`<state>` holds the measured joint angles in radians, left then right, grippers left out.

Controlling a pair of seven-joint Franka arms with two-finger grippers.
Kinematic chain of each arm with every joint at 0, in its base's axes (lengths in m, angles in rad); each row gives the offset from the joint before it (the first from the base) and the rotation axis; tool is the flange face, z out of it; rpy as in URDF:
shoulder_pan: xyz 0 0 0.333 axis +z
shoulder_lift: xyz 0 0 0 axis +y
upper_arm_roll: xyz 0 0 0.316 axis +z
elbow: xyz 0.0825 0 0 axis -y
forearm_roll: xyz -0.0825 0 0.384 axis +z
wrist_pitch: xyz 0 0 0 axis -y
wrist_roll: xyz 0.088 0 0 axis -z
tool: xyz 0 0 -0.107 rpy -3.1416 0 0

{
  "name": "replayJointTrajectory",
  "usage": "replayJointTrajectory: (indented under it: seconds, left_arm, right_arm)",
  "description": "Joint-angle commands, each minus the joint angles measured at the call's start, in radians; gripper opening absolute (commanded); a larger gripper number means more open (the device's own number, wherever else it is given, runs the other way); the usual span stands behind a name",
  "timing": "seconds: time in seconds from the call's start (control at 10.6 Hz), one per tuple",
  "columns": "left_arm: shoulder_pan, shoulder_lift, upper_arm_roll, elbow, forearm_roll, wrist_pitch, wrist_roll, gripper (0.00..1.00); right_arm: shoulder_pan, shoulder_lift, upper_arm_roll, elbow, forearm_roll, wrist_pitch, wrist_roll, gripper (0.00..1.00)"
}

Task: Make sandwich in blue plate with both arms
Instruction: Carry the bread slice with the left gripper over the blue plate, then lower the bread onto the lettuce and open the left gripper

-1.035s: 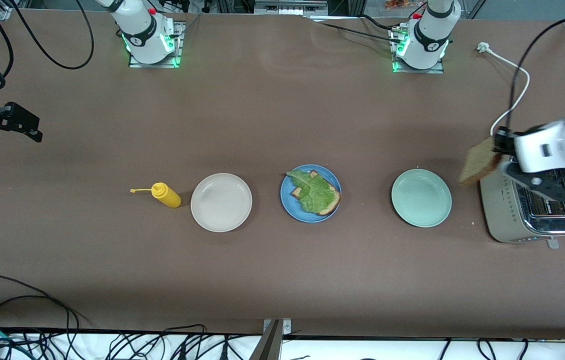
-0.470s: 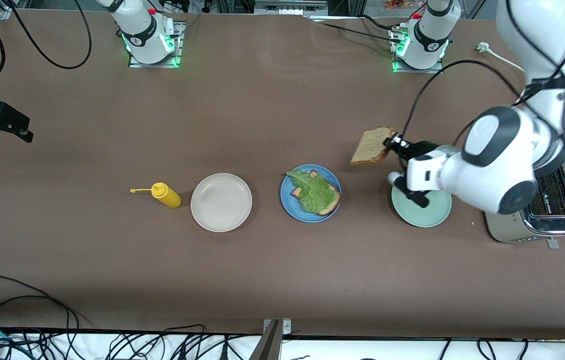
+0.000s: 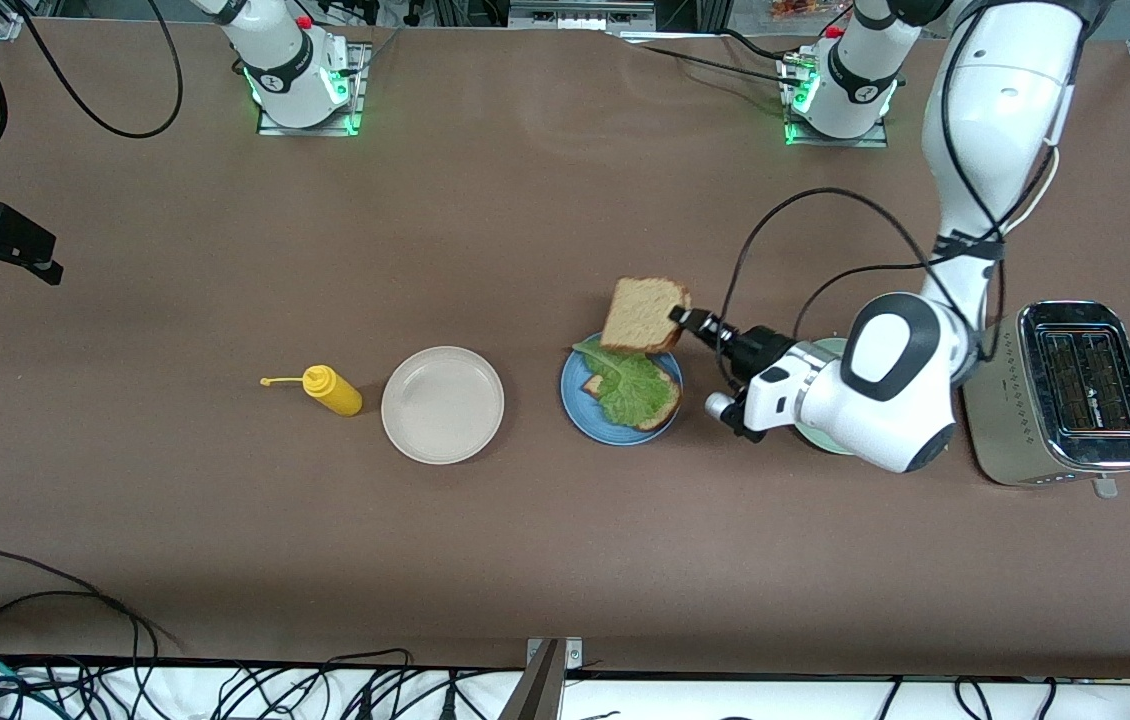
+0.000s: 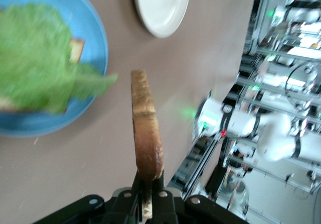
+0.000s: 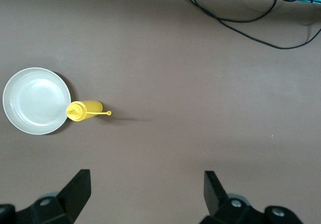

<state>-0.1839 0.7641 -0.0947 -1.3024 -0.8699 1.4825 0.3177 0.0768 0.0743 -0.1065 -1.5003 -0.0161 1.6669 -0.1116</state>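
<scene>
The left gripper (image 3: 682, 317), right of centre in the front view, is clamped on a wholemeal bread slice (image 3: 643, 315) held tilted over the upper rim of the blue plate (image 3: 576, 407). On that plate lie a second bread slice (image 3: 663, 409) and a lettuce leaf (image 3: 629, 385). The right gripper (image 5: 145, 186) waits at the frame's left edge, fingers spread, over bare table near the mustard bottle (image 3: 332, 390) and white plate (image 3: 442, 404).
</scene>
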Motion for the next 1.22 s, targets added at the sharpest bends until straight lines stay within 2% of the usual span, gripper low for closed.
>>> replayJointTrajectory:
  seconds: [0.0, 0.56, 0.75, 1.03, 1.13]
  left_arm:
    - [-0.019, 0.064, 0.013, 0.045, -0.135, 0.1, 0.055, 0.0]
    - [-0.008, 0.148, 0.026, 0.029, -0.133, 0.105, 0.251, 0.0]
    - [-0.008, 0.156, 0.055, 0.026, -0.114, 0.105, 0.29, 0.01]
    - [-0.008, 0.172, 0.09, 0.026, -0.046, 0.111, 0.296, 0.25]
    - [-0.008, 0.179, 0.09, 0.026, -0.044, 0.137, 0.297, 0.62]
  right_arm:
    - [0.0, 0.004, 0.001, 0.018, -0.007, -0.007, 0.01, 1.0]
    - [-0.002, 0.004, -0.001, 0.018, -0.007, -0.006, 0.012, 1.0]
    - [-0.002, 0.004, -0.001, 0.018, -0.007, -0.006, 0.012, 1.0]
    - [-0.002, 0.004, -0.001, 0.018, -0.007, -0.006, 0.012, 1.0]
    - [-0.002, 0.004, -0.001, 0.018, -0.007, -0.007, 0.01, 1.0]
